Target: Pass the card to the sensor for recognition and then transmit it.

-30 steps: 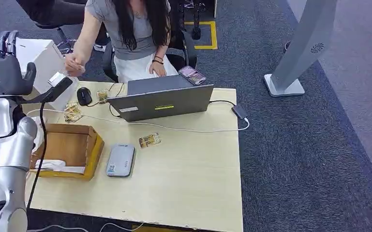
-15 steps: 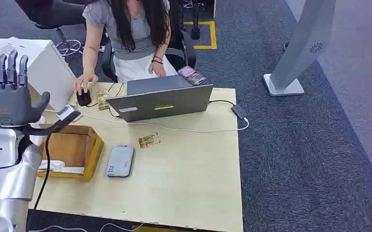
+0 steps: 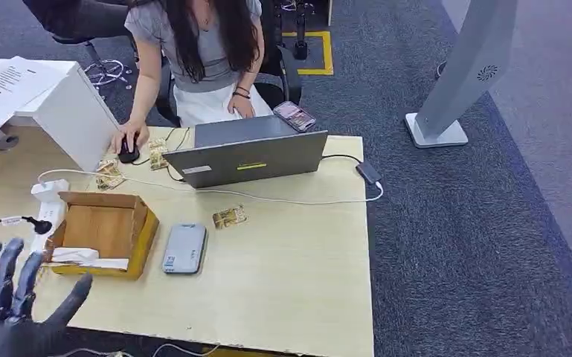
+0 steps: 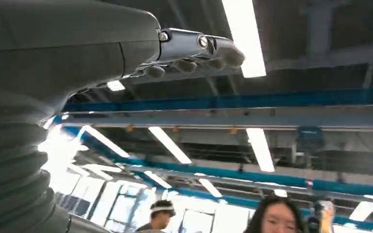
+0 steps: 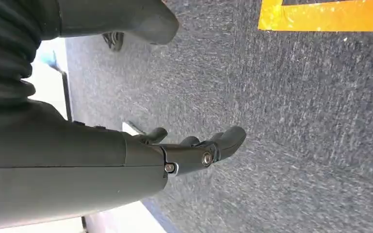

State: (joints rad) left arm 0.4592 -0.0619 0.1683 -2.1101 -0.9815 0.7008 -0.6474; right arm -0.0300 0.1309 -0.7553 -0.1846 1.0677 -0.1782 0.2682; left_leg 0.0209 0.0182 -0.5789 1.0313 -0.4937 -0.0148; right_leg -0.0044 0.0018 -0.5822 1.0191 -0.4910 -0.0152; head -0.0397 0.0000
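The left hand point(image 4: 126, 53) points upward, fingers point(image 4: 218, 48) extended and empty. Beyond it: ceiling light strips point(image 4: 242, 34), blue beams point(image 4: 233, 99). Two people, apparently, appear near the frame edge.

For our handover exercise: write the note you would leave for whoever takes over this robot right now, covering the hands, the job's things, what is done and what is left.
Left hand: empty, fingers apart, raised above the table's near-left corner.
Right hand: empty, hanging over carpet.
A card lies on the table just beyond the grey sensor, apart from it. More cards lie near the mouse.
Done: cannot tell from here.
Left: probably pick up the card, show it to the sensor, pass it on.
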